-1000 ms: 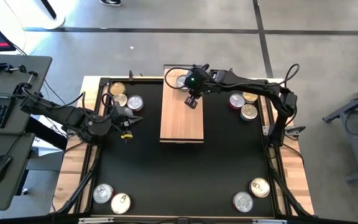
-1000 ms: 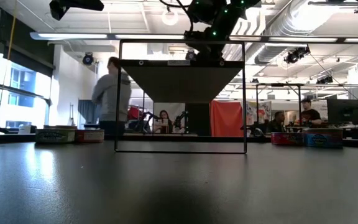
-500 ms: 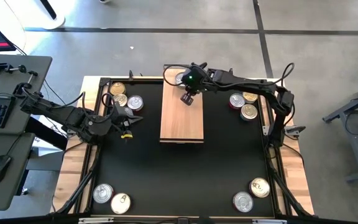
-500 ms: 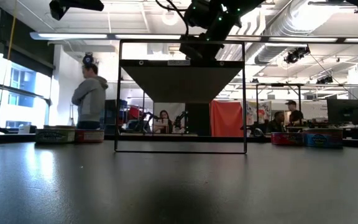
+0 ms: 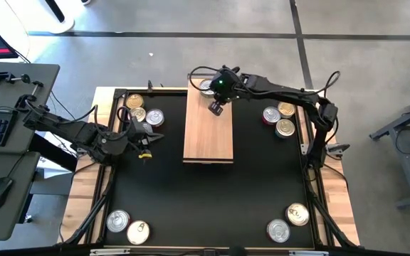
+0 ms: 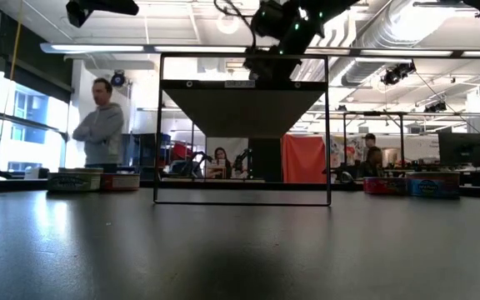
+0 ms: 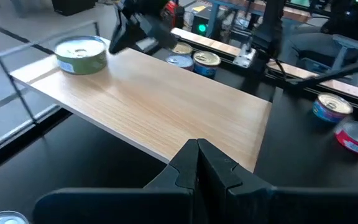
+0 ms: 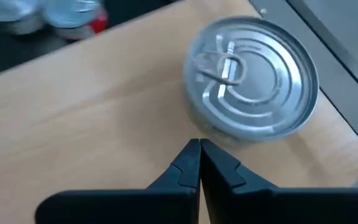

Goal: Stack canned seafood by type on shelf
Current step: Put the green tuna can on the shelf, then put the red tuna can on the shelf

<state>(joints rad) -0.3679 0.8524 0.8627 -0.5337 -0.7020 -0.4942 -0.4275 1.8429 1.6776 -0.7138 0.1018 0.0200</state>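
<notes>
One silver-lidded can (image 8: 252, 84) stands alone at the far corner of the light-wood shelf (image 5: 208, 131), near the upper middle of the high view, its pull tab facing up. In the right wrist view it fills the upper right of the frame, and the right end effector (image 8: 199, 163) points at it from just below, fingers pressed together and holding nothing, close to the can's side wall but apart from it. In the high view this end effector (image 5: 216, 107) hangs over the shelf's upper end, just below and to the right of the can (image 5: 206, 87).

In the left wrist view the same can (image 7: 81, 55) sits in the upper left on the shelf's far corner, with a greenish side label whose print is too small to read. The left end effector (image 7: 197, 160) shows at the bottom centre there, its fingers closed with nothing between them; in the high view it (image 5: 146, 135) waits over the black worktop (image 5: 205, 199) left of the shelf.

The other cans lie off the shelf in groups: three (image 5: 142, 112) at upper left, three (image 5: 279, 118) at upper right, some with red or blue sides, and a pair (image 5: 127, 226) at lower left and another pair (image 5: 288, 222) at lower right. No writing on any of them can be read.

In the low view a person (image 6: 98, 125) stands in the room at left, arms folded.
</notes>
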